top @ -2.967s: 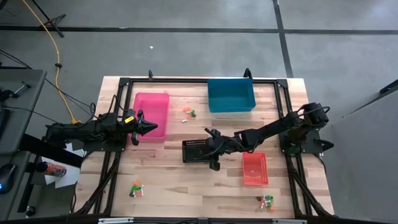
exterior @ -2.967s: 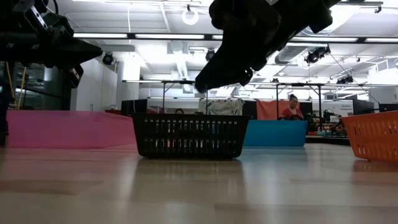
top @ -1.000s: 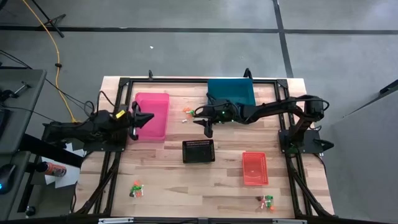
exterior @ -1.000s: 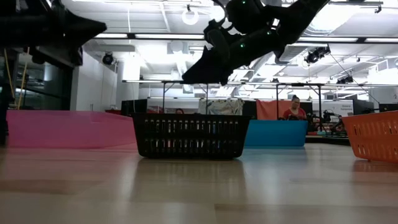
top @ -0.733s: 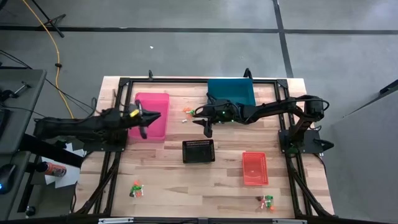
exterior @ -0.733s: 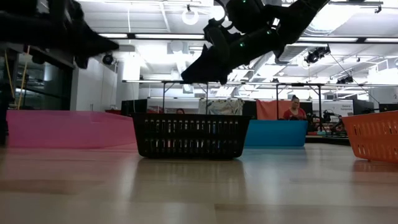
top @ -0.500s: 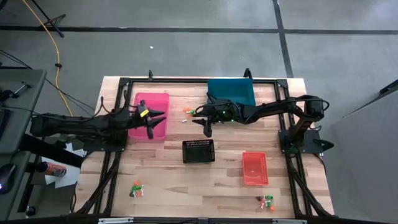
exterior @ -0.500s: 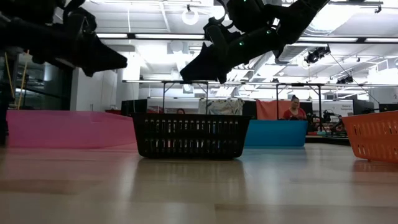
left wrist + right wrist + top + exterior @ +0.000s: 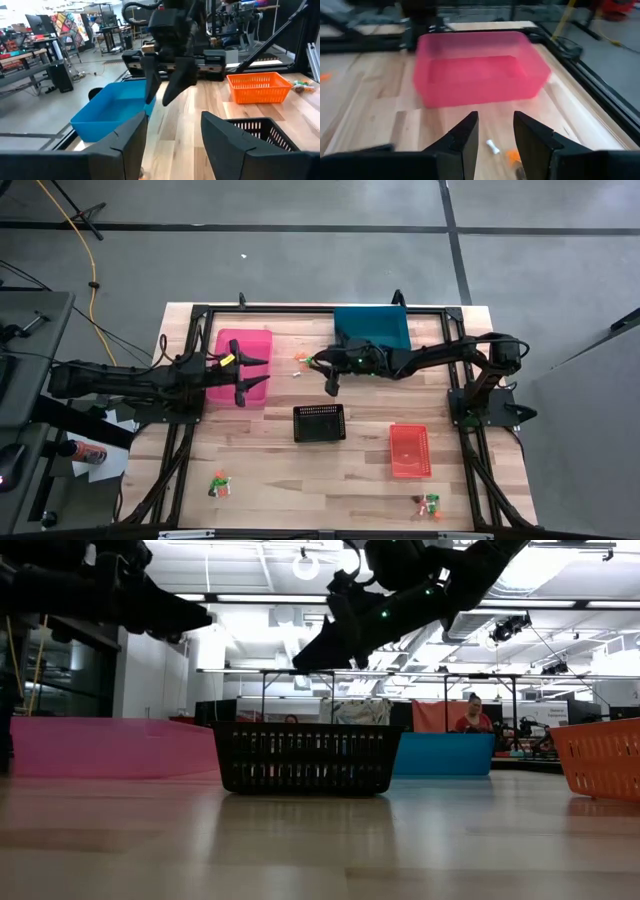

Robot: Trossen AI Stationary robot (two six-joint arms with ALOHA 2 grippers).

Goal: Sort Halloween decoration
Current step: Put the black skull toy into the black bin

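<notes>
My right gripper (image 9: 331,387) hangs in the upper middle of the overhead frame, fingers partly apart and empty. The trinkets (image 9: 303,361) I want, a small white piece (image 9: 493,146) and an orange one (image 9: 512,155), lie on the wood just up and left of my fingertips, between me and the pink bin (image 9: 243,352); I cannot tell the white piece's long axis for sure. My left gripper (image 9: 252,373), jaws wide and holding nothing, hovers over the pink bin, farther from that cluster. Other clusters sit at lower left (image 9: 220,483) and lower right (image 9: 429,504).
</notes>
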